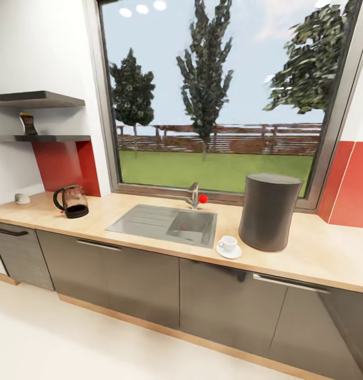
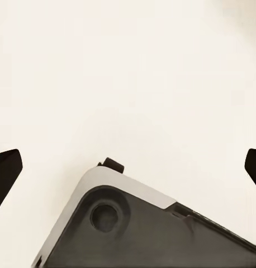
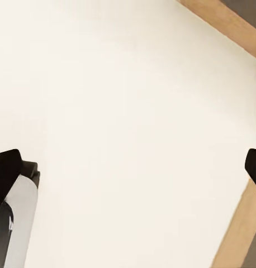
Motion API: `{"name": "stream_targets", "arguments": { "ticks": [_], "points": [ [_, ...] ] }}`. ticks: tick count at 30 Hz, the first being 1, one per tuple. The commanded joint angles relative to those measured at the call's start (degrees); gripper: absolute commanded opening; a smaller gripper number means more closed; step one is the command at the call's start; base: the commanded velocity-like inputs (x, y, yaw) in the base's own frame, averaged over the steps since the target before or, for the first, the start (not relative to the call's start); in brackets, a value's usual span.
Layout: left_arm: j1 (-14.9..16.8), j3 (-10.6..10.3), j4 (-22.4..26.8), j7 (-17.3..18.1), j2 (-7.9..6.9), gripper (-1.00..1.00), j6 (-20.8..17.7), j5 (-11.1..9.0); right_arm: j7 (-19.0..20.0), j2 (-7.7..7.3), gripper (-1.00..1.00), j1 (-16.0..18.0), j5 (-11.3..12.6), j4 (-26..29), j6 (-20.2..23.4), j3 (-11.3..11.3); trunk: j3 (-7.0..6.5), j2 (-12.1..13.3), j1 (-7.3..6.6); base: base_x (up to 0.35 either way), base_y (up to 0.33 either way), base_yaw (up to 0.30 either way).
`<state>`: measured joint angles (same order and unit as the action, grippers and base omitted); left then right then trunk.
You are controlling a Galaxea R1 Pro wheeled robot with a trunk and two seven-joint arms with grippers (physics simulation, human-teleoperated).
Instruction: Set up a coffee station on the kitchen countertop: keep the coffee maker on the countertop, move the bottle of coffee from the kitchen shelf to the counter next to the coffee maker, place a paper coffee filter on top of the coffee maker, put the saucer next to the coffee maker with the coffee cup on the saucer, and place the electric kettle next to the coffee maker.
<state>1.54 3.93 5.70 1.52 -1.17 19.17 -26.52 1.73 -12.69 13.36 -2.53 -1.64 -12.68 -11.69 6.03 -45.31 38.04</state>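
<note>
In the head view the dark cylindrical coffee maker (image 1: 268,211) stands on the wooden countertop (image 1: 318,253), right of the sink. A white coffee cup (image 1: 228,243) rests on its saucer (image 1: 230,253) just left of it. The glass electric kettle (image 1: 71,201) stands at the counter's left end. A small pale object (image 1: 21,198), perhaps the paper filter, lies farther left. The bottle of coffee (image 1: 28,123) sits on the lower wall shelf (image 1: 41,138). My left gripper (image 2: 128,167) and right gripper (image 3: 128,167) are both open over the pale floor, holding nothing.
A steel sink (image 1: 168,224) with a faucet (image 1: 194,196) is set in the counter under a big window. Grey cabinets (image 1: 123,279) line the front. The left wrist view shows my grey base (image 2: 145,229); a wooden baseboard (image 3: 223,19) crosses the right wrist view.
</note>
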Motion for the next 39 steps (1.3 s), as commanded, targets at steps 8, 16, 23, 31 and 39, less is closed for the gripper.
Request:
{"name": "stream_targets", "arguments": {
  "ticks": [8, 16, 23, 31, 39],
  "points": [
    [0.0, 0.3, -0.1, 0.2, 0.19, 1.00, 0.2, 0.2, 0.6, 0.46, 1.00, -0.4, 1.1, -0.4, -1.3, 0.1, -0.04, -0.1, 0.05, 0.318, 0.140, -0.045],
    [0.0, 0.4, -0.1, 0.2, 0.20, 1.00, 0.4, 0.2, 0.9, 0.95, 1.00, -2.1, 5.7, -0.5, -1.1, 0.1, -0.53, -0.1, 0.05, 0.240, 0.258, -0.195],
    [0.0, 0.4, -0.1, 0.2, 0.21, 1.00, 0.5, 0.2, 0.9, 1.38, 1.00, -2.7, 6.2, -0.5, -1.1, 0.1, -1.00, -0.1, 0.05, 0.187, 0.291, -0.213],
    [0.0, 0.4, -0.1, 0.2, 0.21, 1.00, 0.5, 0.1, 0.9, 1.65, 1.00, -3.0, 6.2, -0.5, -1.2, 0.1, -1.17, -0.1, 0.05, 0.081, 0.321, -0.063],
    [0.0, 0.4, -0.1, 0.2, 0.22, 1.00, 0.5, 0.1, 0.9, 1.77, 1.00, -3.2, 6.2, -0.5, -1.2, 0.1, -1.17, -0.1, 0.05, 0.004, 0.336, -0.002]
  ]
}}
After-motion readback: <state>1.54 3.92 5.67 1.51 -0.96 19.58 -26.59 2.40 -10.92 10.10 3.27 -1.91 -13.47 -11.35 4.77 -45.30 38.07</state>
